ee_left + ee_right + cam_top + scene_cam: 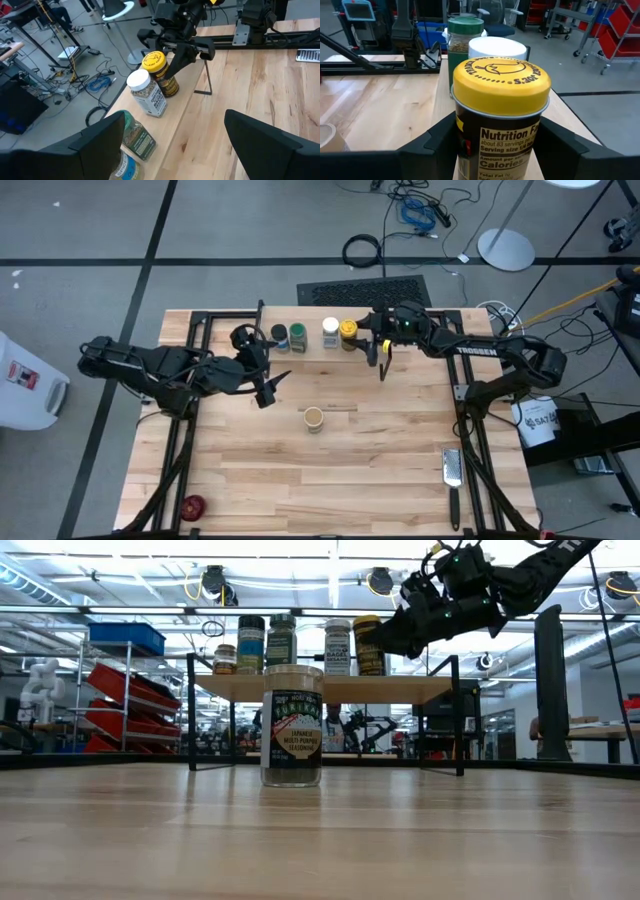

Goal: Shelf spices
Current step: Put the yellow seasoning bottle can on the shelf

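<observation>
Standing nearer the front than the other jars, the tan jar was on the table, out in the middle. It stood straight up, so its long side ran up and down, with its lid on top.

A bit farther back, the left gripper hung over the table with its fingers spread wide and nothing in them. The tan jar was near it, off to its right and a little toward the front. This arm looked like the nearer one, and the free one, so I think it was the better one to reach for that jar.

Farther back was the shelf. On it stood the dark-lidded jar, the green-lidded jar, the white-capped jar and the yellow jar, all in a row. The right gripper was at the row's right end, its fingers part open on both sides of the yellow jar.
</observation>
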You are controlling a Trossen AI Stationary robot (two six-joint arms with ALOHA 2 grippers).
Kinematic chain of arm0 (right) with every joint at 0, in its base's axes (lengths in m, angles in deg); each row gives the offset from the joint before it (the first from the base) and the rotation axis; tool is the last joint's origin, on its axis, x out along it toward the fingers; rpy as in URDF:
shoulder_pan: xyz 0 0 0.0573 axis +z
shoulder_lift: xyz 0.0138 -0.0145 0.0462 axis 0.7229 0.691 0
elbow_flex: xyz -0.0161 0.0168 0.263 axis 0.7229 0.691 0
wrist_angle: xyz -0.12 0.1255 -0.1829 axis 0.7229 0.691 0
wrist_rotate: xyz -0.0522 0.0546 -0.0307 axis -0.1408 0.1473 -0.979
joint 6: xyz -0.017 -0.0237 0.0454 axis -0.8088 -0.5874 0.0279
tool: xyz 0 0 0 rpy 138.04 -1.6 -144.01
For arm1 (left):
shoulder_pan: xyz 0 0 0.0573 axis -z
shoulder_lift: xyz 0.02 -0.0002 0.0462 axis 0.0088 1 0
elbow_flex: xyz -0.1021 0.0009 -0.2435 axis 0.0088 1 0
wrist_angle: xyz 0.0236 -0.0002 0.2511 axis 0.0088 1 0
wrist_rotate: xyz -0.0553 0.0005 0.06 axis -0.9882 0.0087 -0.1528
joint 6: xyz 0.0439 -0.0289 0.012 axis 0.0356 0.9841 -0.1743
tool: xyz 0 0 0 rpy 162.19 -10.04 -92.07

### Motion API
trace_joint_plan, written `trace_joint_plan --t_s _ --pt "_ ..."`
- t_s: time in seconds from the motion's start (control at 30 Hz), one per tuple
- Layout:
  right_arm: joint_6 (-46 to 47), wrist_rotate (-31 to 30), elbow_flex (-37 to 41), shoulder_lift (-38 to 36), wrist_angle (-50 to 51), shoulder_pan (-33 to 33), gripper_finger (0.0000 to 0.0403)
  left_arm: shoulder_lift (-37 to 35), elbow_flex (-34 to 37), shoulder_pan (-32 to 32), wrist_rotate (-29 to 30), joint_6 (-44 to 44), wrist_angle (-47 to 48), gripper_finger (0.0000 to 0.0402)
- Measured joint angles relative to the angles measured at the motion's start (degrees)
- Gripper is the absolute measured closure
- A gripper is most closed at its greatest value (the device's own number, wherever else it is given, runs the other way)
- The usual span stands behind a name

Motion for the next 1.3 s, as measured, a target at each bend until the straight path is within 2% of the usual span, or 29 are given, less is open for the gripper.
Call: trace_joint_plan --t_s 0.33,0.53,0.73,0.97,1.1,1.3 --pt "0.67 0.22 -0.02 0.11 -0.48 -0.52 0.0151 0.00 0.00 0.00 -0.16 0.00 -0.03 0.0049" --pt "0.71 0.20 -0.04 -2.48 -0.14 -0.59 0.0143 0.00 0.00 0.00 -0.20 0.00 -0.01 0.0049" --pt "0.76 -3.01 -0.04 -9.78 6.06 -0.57 0.0142 0.00 0.00 0.00 -0.25 0.00 0.08 0.0049" --pt "1.52 -14.64 -0.07 -17.08 20.14 1.23 0.0142 0.00 0.00 0.00 -1.33 0.04 0.25 0.0049" --pt "2.99 -15.40 -0.09 -17.00 25.57 3.41 0.0151 0.00 0.00 0.00 -1.42 0.02 0.24 0.0049" --pt "3.05 -15.82 -0.09 -14.19 26.05 5.13 0.0190 0.00 0.00 0.00 -1.40 0.02 0.00 0.0049"
